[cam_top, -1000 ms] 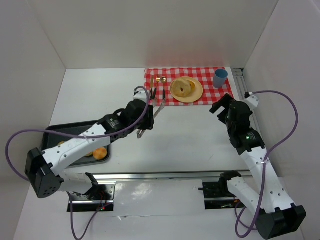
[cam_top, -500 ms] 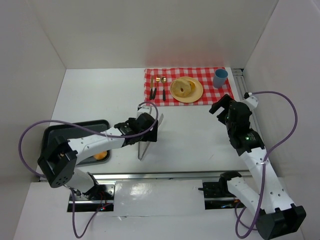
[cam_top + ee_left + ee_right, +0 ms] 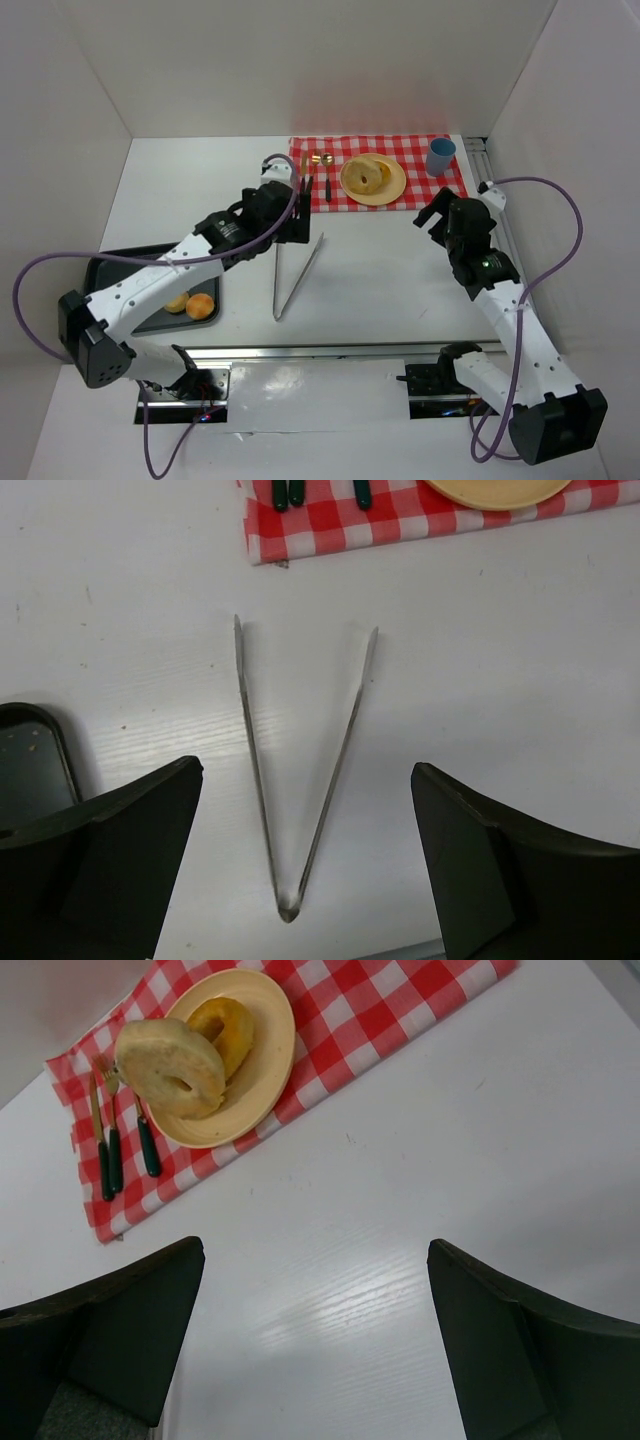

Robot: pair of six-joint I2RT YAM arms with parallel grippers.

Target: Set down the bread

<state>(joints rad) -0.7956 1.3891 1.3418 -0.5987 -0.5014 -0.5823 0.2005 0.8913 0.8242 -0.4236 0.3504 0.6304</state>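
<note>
A bagel-shaped bread (image 3: 170, 1065) leans on a second golden bread (image 3: 225, 1030) on the yellow plate (image 3: 265, 1070), which the top view shows at the back on the checked cloth (image 3: 373, 178). Two more bread rolls (image 3: 200, 305) lie in the dark tray (image 3: 120, 270) at the near left. Metal tongs (image 3: 295, 280) lie flat on the table, spread in a V (image 3: 300, 780). My left gripper (image 3: 305, 770) hovers above them, open and holding nothing. My right gripper (image 3: 316, 1247) is open over bare table, to the right of the plate.
A blue cup (image 3: 441, 156) stands at the cloth's right end. Cutlery with green handles (image 3: 318, 182) lies left of the plate on the red checked cloth (image 3: 420, 185). White walls enclose the table on three sides.
My left gripper has opened and let go of the tongs, which now lie on the table. The left arm has then drawn back toward the cloth. The right arm shifted slightly.
</note>
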